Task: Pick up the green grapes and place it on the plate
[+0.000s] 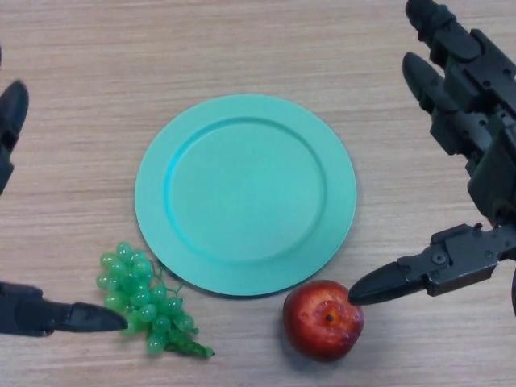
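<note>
Grapes (pixel 147 300), green and bunched, are seen lying on the wooden table (pixel 242 48) just off the lower-left rim of a turquoise plate (pixel 245 193), which is bare. The left hand (pixel 56 316) is brought in from the lower left with a straight finger pointing at the bunch, its tip just beside or touching the outermost berries; nothing is held, and the spread is wide, another part of the same hand showing well up the left edge. The right hand (pixel 451 262) is held open at the far side, its fingers straight and raised at the upper right, its thumb tip resting at or just above a red apple (pixel 323 319) that sits near the plate's lower-right rim.

The pickup is judged not yet begun. Several slips could be expected from here. The bunch is loose and knobbly, so it could be pushed along the table rather than gathered if only one straight finger meets it. A few berries could be pinched while the rest hangs down, and the bunch could be dropped short of the plate. The plate's rim lies close to the grapes and could be nudged by a low sweep. The apple could be rolled off by the right thumb if that arm is moved.

Counted: one bunch of grapes, one plate, one apple, two hands.
</note>
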`<state>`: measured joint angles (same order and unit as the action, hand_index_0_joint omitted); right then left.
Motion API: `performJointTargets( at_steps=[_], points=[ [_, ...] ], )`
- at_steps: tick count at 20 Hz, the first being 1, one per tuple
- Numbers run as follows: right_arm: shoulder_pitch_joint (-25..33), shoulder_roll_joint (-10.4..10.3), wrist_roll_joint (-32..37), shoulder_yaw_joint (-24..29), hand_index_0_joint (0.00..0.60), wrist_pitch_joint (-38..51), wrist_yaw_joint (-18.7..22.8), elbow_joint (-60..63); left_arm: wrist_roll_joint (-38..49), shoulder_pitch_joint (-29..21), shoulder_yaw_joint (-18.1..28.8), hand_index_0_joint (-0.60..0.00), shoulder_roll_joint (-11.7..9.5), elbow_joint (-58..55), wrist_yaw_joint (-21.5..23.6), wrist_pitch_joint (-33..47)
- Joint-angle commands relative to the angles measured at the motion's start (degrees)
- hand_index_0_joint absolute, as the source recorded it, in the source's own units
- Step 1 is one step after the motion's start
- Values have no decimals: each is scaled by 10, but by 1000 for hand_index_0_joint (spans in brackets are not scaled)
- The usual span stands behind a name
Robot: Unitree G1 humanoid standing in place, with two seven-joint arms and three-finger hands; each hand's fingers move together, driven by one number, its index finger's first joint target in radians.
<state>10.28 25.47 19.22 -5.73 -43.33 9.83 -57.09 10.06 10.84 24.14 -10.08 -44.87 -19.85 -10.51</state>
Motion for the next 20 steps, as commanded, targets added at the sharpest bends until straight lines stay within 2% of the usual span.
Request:
performJointTargets(
  at_steps=[1, 7, 10, 12, 17, 18, 19, 20],
  points=[
    [27, -1, -31, 19, 0, 48, -6, -29, -28, 20, 12, 0, -9, 18, 14, 131],
    [25, -16, -46, 9, 0, 47, -16, -29, -106, 71, 11, 0, -8, 150, 23, 266],
    [23, -19, -44, 7, 0, 49, -15, -29, -151, 72, 13, 0, -8, 205, 24, 315],
    [21, -15, -37, 7, 0, 51, -8, -29, -187, 70, 4, 0, -8, 247, 42, 348],
    [24, 5, -14, 9, 0, 56, 10, -29, -309, 57, -61, 0, -8, 347, 168, 416],
    [23, 7, -12, 9, 0, 57, 11, -29, -318, 55, -68, 0, -8, 358, 183, 419],
    [23, 9, -11, 9, 0, 57, 13, -29, -326, 47, -84, 0, -8, 383, 218, 419],
    [23, 9, -11, 9, 0, 57, 12, -29, -327, 42, -93, 0, -8, 395, 228, 417]
  ],
)
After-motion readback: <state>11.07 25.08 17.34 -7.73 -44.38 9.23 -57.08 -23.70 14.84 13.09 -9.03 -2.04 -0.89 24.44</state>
